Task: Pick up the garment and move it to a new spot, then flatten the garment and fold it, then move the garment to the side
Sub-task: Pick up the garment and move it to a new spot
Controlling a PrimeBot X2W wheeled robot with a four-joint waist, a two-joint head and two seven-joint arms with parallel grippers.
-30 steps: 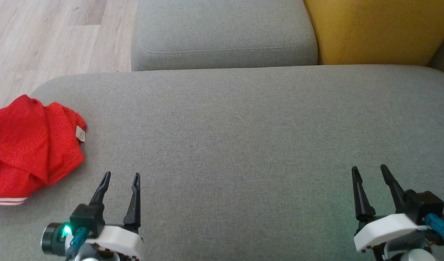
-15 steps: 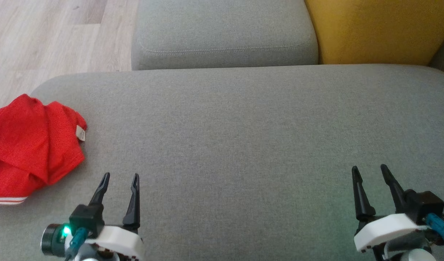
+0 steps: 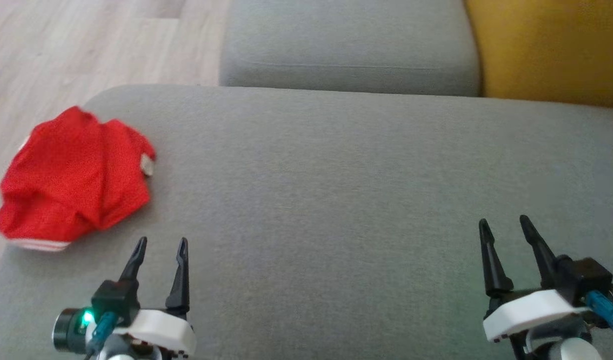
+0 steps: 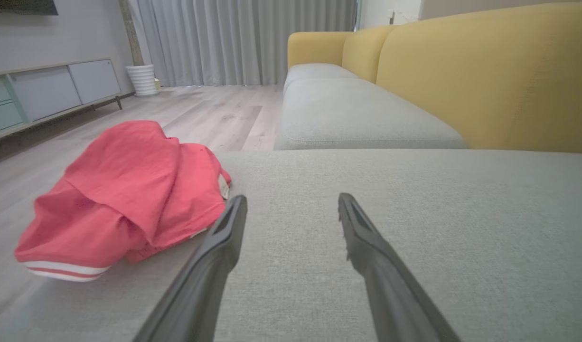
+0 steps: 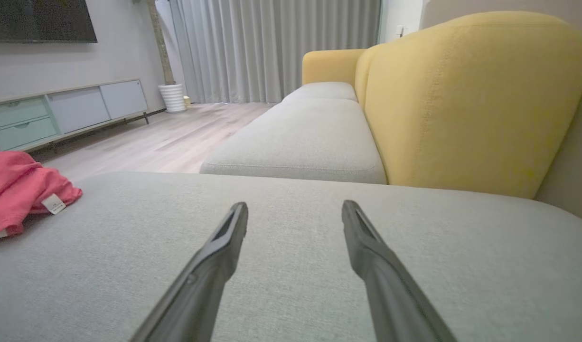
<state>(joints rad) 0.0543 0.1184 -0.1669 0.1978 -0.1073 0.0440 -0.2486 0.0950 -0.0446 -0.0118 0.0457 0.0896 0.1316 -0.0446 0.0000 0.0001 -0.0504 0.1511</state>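
Camera has swung left; left gripper (image 3: 163, 241) and right gripper (image 3: 503, 220) gape empty (garment (image 3: 74, 175) untouched).

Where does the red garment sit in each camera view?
Head view: red garment at far left, on the left end of the grey cushion.
Left wrist view: red garment left of centre.
Right wrist view: red garment at the left edge, cut off.
Shared landmark: yellow backrest, upper right in all three.

A red garment (image 3: 74, 172) lies crumpled in a loose heap at the left end of the grey cushion (image 3: 336, 200), a white-striped hem at its near edge, a small pale label on its right side.
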